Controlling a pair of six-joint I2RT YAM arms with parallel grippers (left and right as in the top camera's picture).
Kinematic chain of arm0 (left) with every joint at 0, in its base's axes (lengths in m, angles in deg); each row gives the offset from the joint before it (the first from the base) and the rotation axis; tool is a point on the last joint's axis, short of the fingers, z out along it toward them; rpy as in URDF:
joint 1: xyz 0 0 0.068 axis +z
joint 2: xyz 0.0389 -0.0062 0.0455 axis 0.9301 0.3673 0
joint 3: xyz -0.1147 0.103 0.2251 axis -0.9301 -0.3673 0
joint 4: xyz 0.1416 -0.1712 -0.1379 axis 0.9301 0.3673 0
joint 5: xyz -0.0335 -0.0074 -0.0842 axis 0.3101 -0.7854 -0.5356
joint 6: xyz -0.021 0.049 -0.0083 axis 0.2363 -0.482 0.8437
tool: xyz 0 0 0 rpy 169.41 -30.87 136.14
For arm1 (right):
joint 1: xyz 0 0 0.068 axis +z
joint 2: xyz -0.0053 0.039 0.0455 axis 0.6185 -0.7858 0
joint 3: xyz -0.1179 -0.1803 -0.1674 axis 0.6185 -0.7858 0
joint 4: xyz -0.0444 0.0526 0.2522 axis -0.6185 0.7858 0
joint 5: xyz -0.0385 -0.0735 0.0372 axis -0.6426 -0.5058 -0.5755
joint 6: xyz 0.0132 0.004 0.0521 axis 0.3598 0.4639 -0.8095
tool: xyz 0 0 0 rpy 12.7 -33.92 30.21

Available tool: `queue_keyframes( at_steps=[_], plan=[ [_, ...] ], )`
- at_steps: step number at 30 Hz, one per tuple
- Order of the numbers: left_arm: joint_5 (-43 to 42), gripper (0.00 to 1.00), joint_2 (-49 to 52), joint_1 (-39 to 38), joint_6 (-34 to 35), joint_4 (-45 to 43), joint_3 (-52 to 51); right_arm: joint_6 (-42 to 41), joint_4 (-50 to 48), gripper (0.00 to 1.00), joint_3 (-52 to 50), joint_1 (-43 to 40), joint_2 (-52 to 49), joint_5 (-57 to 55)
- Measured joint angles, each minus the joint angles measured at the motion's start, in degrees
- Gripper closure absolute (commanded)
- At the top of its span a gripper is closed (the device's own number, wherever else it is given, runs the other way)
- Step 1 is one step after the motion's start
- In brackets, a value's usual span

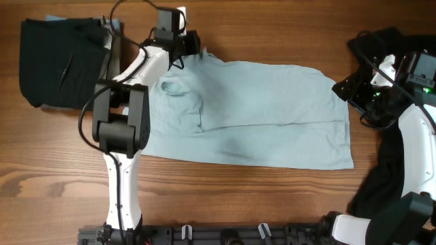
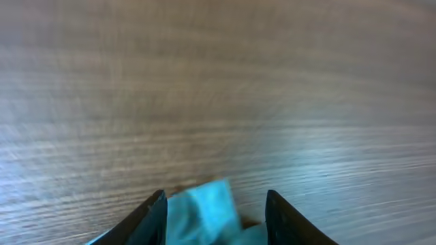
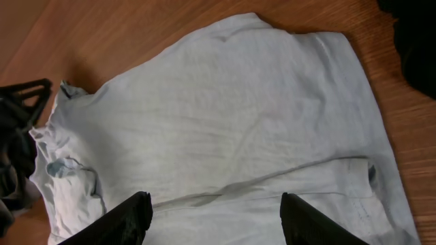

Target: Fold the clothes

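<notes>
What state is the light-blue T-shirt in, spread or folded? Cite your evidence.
Partly folded: the light-blue T-shirt lies flat, with one layer doubled over and its edge crossing the body.

The spread T-shirt (image 1: 259, 112) is a plain pale light blue with no print. In the blurred left wrist view its cloth looks closer to turquoise, perhaps only from the lighting. The folded garment (image 1: 58, 64) is plain black. The bench (image 1: 272, 204) is warm brown wood with streaky darker grain. The arms (image 1: 122, 129) are black and white, and the fingers (image 3: 126, 221) of the right end effector (image 3: 214, 201) are black.
</notes>
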Motion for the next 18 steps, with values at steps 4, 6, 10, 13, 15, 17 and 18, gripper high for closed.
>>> queue_keyframes(
  at_steps=[4, 6, 10, 13, 15, 17, 18],
  plan=[
    [0.0, 0.56, 1.2, 0.0, 0.0, -0.3, 0.0, 0.0, 0.0, 0.35, 0.0, 0.0, 0.0, 0.0],
    [0.0, 0.57, 1.3, 0.0, 0.0, -0.3, 0.0, 0.0, 0.0, 0.35, 0.0, 0.0, 0.0, -0.2],
    [0.0, 0.68, 1.3, 0.0, 0.0, -0.2, 0.0, 0.0, 0.0, 0.35, 0.0, 0.0, 0.0, -0.4],
    [0.0, 0.72, 1.4, 0.0, 0.0, 0.0, 0.0, 0.0, 0.0, 0.35, 0.0, 0.0, 0.0, -0.4],
    [0.0, 0.76, 1.5, 0.0, -0.1, 0.2, 0.0, 0.0, 0.0, 0.35, 0.0, 0.0, 0.0, -0.4],
    [0.1, 0.81, 1.6, -0.1, -1.1, 0.5, 0.1, 0.0, 0.0, 0.35, 0.0, 0.0, 0.0, -0.4],
    [0.0, 0.84, 1.6, -0.2, -1.4, 0.5, 0.2, 0.0, 0.0, 0.35, 0.0, 0.0, 0.0, -0.4]
  ],
)
